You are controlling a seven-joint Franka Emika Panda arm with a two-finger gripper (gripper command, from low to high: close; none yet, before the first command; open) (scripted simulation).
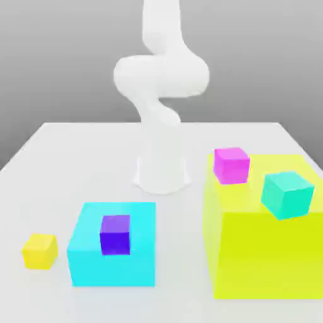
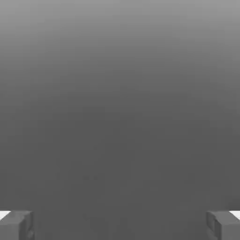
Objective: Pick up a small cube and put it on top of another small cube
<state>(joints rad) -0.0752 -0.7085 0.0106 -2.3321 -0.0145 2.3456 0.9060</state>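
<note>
The small cube (image 1: 40, 250), plain bright yellow, rests on the white table near the exterior view's left front. A small purple cube (image 1: 115, 234) sits on top of a big cyan block (image 1: 88, 258) just to its right. My white arm (image 1: 161, 76) rises from its base (image 1: 162, 171) at the table's middle and bends upward, far from the cubes. In the hand view my gripper (image 2: 120, 226) is open, its grey fingertips (image 2: 16, 225) spread wide apart with nothing between them, facing plain grey background.
A huge yellow-green block (image 1: 265, 258) stands at the exterior view's right, carrying a small magenta cube (image 1: 231, 165) and a small teal cube (image 1: 287, 194). The white table (image 1: 82, 158) stretches back behind the cyan block.
</note>
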